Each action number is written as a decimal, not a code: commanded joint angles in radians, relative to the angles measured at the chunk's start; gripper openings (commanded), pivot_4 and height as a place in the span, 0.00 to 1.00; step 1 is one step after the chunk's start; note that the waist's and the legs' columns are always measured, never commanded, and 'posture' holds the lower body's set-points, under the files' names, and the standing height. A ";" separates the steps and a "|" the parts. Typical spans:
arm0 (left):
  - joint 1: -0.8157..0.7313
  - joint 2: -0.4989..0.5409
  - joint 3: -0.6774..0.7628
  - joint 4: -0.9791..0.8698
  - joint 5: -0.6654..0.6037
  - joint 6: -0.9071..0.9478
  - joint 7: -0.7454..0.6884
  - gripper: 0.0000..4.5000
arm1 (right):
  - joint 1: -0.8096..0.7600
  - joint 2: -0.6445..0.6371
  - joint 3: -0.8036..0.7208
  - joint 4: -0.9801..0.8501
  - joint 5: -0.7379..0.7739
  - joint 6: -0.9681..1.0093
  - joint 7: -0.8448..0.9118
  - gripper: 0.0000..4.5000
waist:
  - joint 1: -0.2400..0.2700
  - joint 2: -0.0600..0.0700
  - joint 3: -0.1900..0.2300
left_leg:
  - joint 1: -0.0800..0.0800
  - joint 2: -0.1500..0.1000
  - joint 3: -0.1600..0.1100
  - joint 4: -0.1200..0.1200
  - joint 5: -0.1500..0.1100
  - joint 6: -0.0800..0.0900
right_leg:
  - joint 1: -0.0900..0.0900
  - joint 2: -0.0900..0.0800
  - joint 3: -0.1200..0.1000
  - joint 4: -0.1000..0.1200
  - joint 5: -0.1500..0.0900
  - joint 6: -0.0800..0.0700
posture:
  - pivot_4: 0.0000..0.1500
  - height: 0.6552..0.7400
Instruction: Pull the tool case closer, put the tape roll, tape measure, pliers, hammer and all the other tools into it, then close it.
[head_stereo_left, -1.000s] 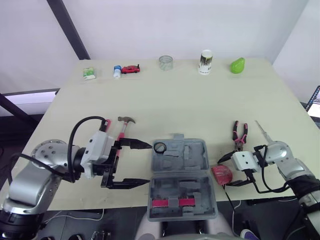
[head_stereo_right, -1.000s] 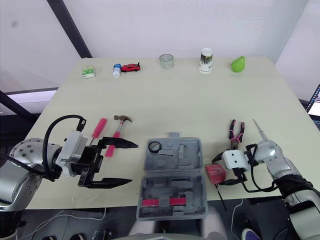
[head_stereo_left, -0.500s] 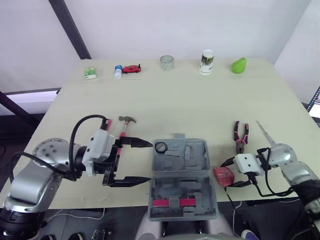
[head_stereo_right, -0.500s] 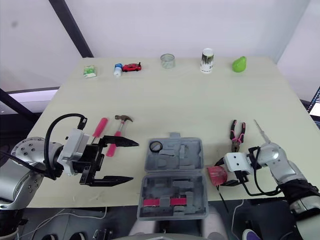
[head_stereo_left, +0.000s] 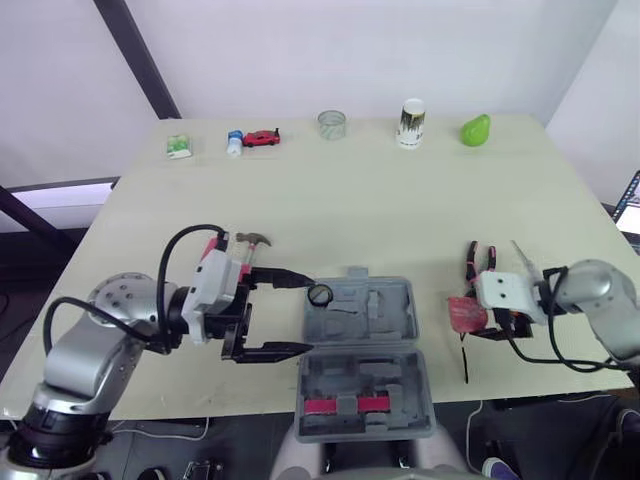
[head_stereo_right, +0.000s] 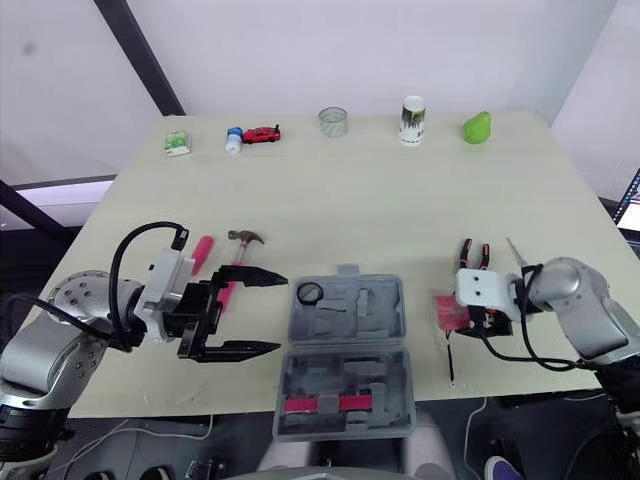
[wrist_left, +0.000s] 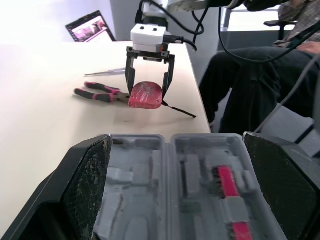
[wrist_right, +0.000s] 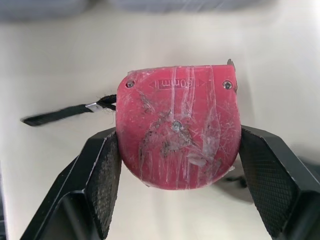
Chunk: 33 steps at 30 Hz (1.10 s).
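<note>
Case: open, at the table's front edge
Left gripper: spread wide, empty, just left of case
Right gripper: clamped on tape measure, right of case, beside pliers
Hammer: on table behind left gripper
Tape roll: in case's far-left corner

Tape measure and right gripper now beside the pliers (left gripper nearer the tool case).

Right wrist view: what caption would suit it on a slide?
Right end effector gripping a scuffed red tape measure by its sides, black strap trailing.
</note>
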 joint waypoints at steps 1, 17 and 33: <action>-0.018 0.000 0.008 0.012 -0.006 0.002 0.001 1.00 | -0.102 0.009 0.084 -0.137 -0.077 0.235 0.025 0.67 | 0.000 0.000 0.000 | 0.000 0.000 0.000 0.000 0.000 0.000 | 0.000 0.000 0.000 0.000 0.000 0.000 | 1.00 1.00; -0.023 0.005 0.033 0.075 0.007 -0.012 -0.012 1.00 | -0.447 0.144 0.418 -0.123 -0.228 0.456 0.044 0.67 | 0.001 0.001 0.000 | -0.013 -0.001 -0.003 0.002 0.000 0.000 | -0.010 0.000 -0.004 0.000 0.000 0.000 | 1.00 1.00; 0.002 0.025 0.074 0.167 0.045 -0.070 -0.054 1.00 | -0.523 0.350 0.535 0.039 -0.270 0.537 -0.018 0.67 | -0.001 0.001 0.001 | -0.014 -0.001 -0.003 0.002 0.001 -0.002 | -0.011 -0.001 -0.004 0.001 0.000 0.000 | 1.00 1.00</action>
